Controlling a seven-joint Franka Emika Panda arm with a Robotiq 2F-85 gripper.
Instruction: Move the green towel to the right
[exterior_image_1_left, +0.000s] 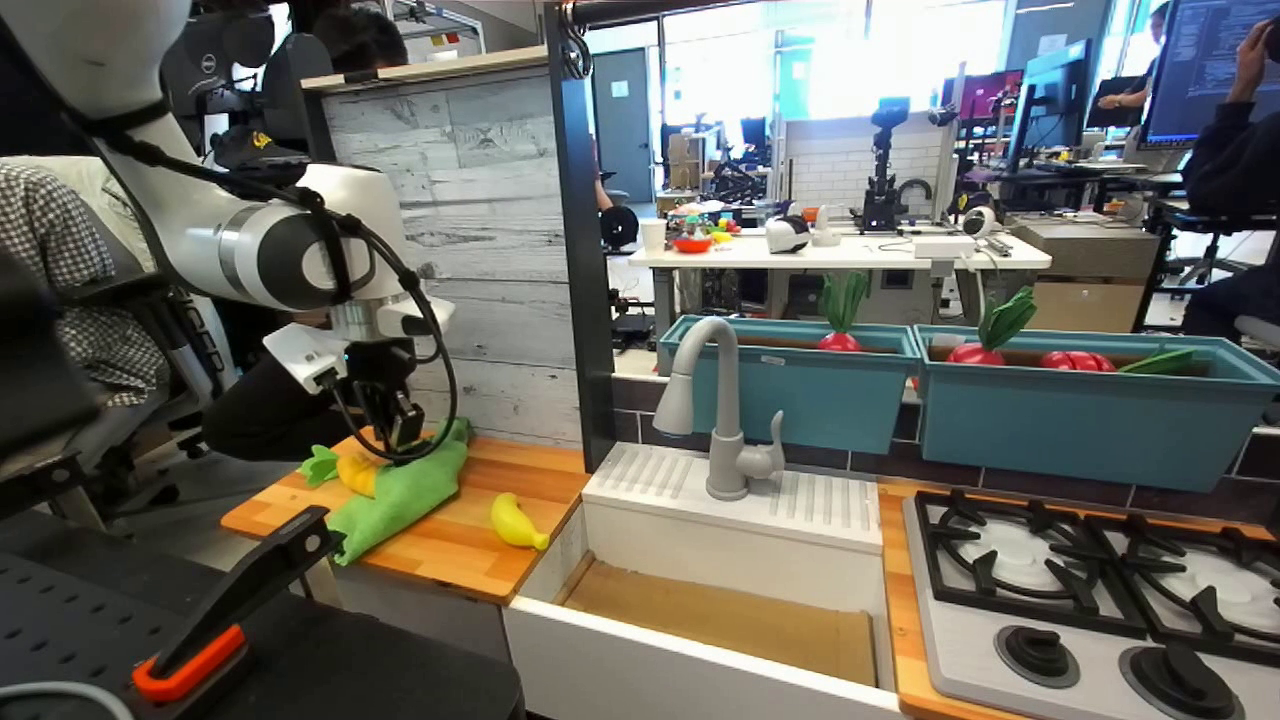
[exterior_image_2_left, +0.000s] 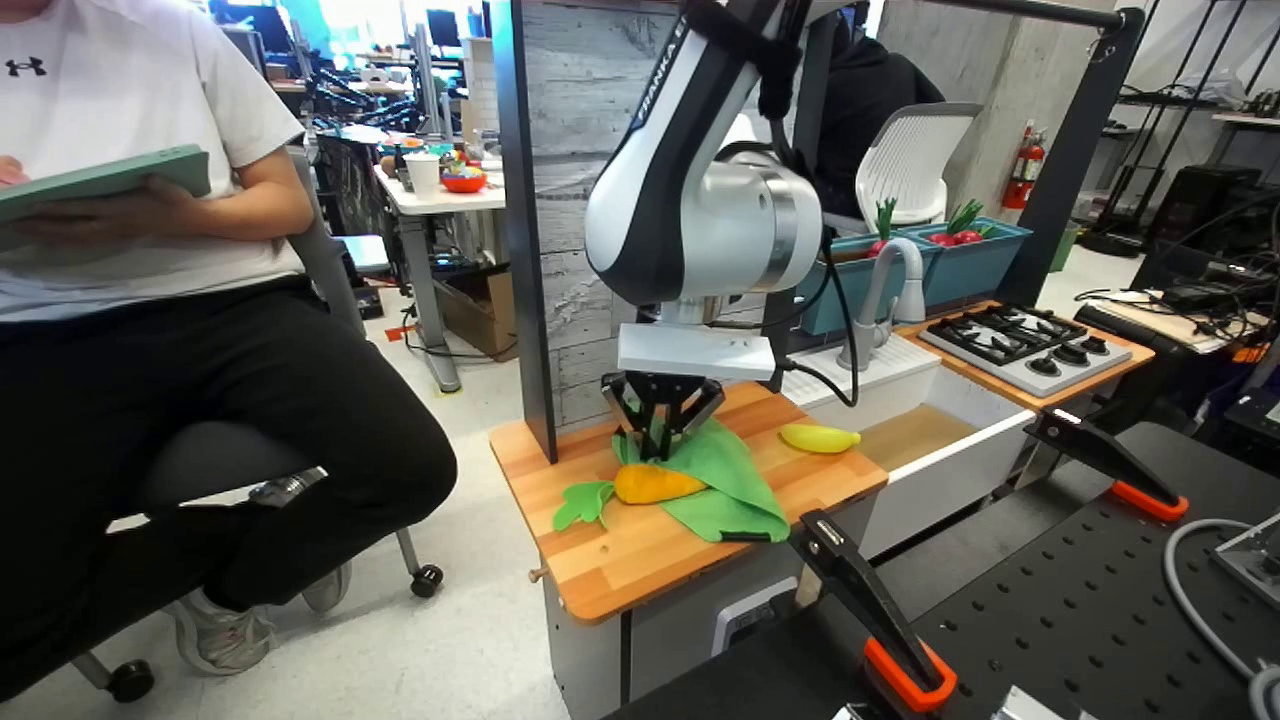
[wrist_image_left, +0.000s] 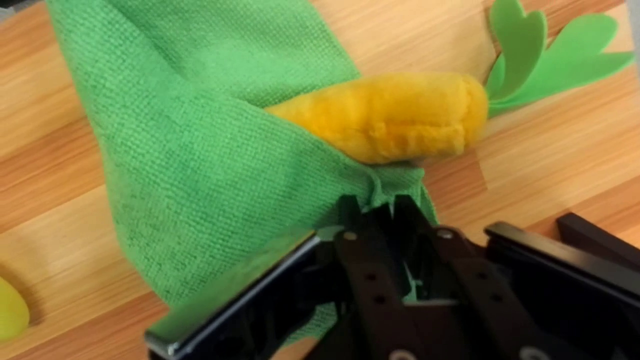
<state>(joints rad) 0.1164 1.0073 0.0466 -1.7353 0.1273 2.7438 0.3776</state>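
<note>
In an exterior view, the letters FRANKA E (exterior_image_2_left: 661, 76) can be read along the robot arm (exterior_image_2_left: 700, 220). A white T-shirt (exterior_image_2_left: 130, 110) bears the Under Armour logo (exterior_image_2_left: 26, 67) on its chest. A DELL badge (exterior_image_1_left: 208, 64) stands on the back of a monitor (exterior_image_1_left: 205, 80) in an exterior view. The lines of text on a lit computer screen (exterior_image_1_left: 1208, 80), a small label (exterior_image_1_left: 773, 360) on a teal planter box (exterior_image_1_left: 790, 395) and the printing on a red fire extinguisher (exterior_image_2_left: 1024, 170) are too small to read.

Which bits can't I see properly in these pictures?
Tip of the carrot: hidden under the green towel, wrist view.
Most of the banana: past the wrist view's left edge.
Face of the white-shirted person: above an exterior view's top edge.
What's in the red bowl: too small, both exterior views.
</note>
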